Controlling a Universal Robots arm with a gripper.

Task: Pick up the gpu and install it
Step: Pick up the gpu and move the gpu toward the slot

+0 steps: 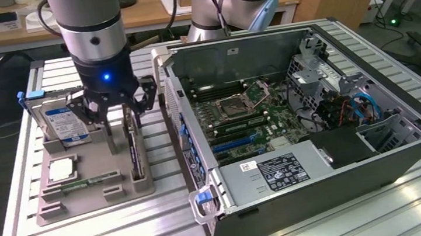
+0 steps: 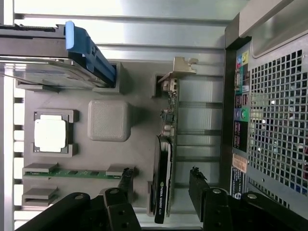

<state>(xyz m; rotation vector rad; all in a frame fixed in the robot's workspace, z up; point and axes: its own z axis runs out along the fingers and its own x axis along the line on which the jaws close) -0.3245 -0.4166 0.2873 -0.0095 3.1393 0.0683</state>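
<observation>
The tool (image 1: 119, 117) hangs wide open and holds nothing, with a finger on either side of the gpu (image 2: 163, 159). The gpu stands on edge in a slot of the grey parts tray (image 1: 117, 192), on the tray's side nearest the computer case (image 1: 304, 114). The card looks light, stiff and fragile, so its flat faces seem the safest hold.

High oblique exterior and close downward wrist views share the tray (image 1: 85, 197) (image 2: 139, 144).
</observation>
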